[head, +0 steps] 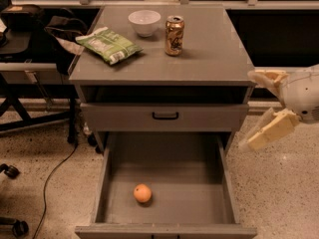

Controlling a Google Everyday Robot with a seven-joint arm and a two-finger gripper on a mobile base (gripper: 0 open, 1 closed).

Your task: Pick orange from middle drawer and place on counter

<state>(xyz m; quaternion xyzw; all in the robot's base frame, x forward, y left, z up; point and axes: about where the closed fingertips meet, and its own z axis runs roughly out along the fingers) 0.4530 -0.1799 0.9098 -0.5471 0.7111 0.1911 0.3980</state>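
Note:
The orange (142, 193) lies on the floor of the open middle drawer (164, 183), left of centre and toward the front. The counter (209, 54) is the grey top of the cabinet. My gripper (254, 108) is at the right edge of the view, beside the cabinet's right side, at about the height of the shut upper drawer. Its two pale fingers (266, 133) are spread apart, open and empty. It is well above and to the right of the orange.
On the counter stand a white bowl (144, 22), a gold can (174, 35) and a green chip bag (109, 45). The upper drawer front with a black handle (165, 116) is shut. A chair and cable are on the left floor (45, 183).

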